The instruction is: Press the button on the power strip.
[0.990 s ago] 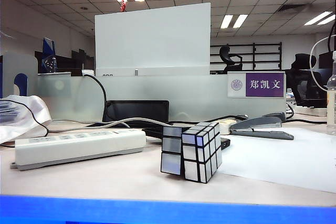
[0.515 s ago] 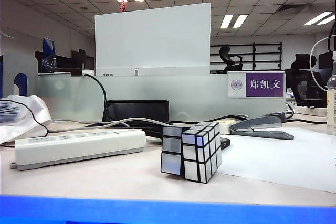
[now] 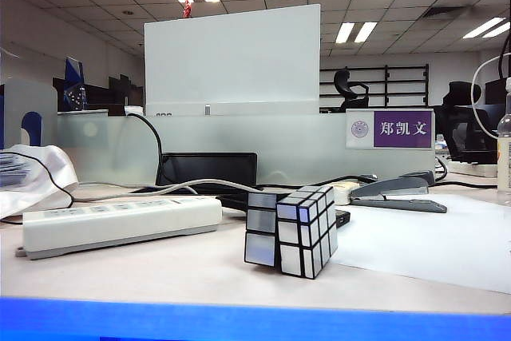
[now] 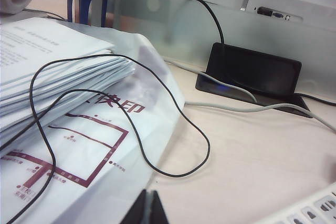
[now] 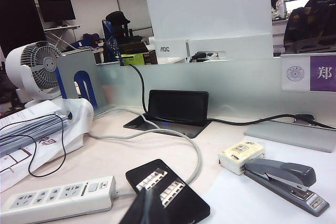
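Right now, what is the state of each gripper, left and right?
Left gripper: closed, holding nothing, near the edge of the plastic bag.
Right gripper: appears closed, holding nothing, near the power strip.

Count taken across all views. One power strip (image 3: 120,225), white, with one pale grey cord (image 5: 157,132) running from it. One silver cube (image 3: 291,231). One stapler (image 3: 397,193), grey-black. One black device with white key rows (image 5: 167,190), lying flat. One yellowish block (image 5: 241,156) beside the stapler. One white desk fan (image 5: 32,69). One stack of papers (image 4: 47,72) (in a printed plastic bag). One thin black wire (image 4: 131,129) looped over it. Two grippers: left gripper (image 4: 147,211) and right gripper (image 5: 144,208), each with jaws closed.
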Available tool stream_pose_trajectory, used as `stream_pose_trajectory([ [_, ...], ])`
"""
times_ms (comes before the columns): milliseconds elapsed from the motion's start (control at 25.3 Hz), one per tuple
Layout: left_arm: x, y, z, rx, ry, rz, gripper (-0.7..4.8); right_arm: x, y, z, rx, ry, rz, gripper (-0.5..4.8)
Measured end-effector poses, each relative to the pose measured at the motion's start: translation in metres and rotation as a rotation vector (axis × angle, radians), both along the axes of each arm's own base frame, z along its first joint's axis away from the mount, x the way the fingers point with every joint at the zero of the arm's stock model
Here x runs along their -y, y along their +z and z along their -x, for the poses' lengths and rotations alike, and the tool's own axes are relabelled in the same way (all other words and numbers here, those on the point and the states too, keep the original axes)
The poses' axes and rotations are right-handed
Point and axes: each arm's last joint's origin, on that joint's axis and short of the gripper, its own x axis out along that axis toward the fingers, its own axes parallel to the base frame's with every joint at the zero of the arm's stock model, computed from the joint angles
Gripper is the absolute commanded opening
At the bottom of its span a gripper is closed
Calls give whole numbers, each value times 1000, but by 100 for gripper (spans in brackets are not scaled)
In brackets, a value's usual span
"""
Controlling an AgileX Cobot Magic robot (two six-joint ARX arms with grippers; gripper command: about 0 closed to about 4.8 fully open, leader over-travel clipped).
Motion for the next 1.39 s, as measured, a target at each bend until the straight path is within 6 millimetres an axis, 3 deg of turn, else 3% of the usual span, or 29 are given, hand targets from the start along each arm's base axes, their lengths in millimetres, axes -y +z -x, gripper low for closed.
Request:
stream_pose_trajectory([
  [1386,0,0,0,-4,-1,-48,-5,0,0,0,0,0,0,0],
])
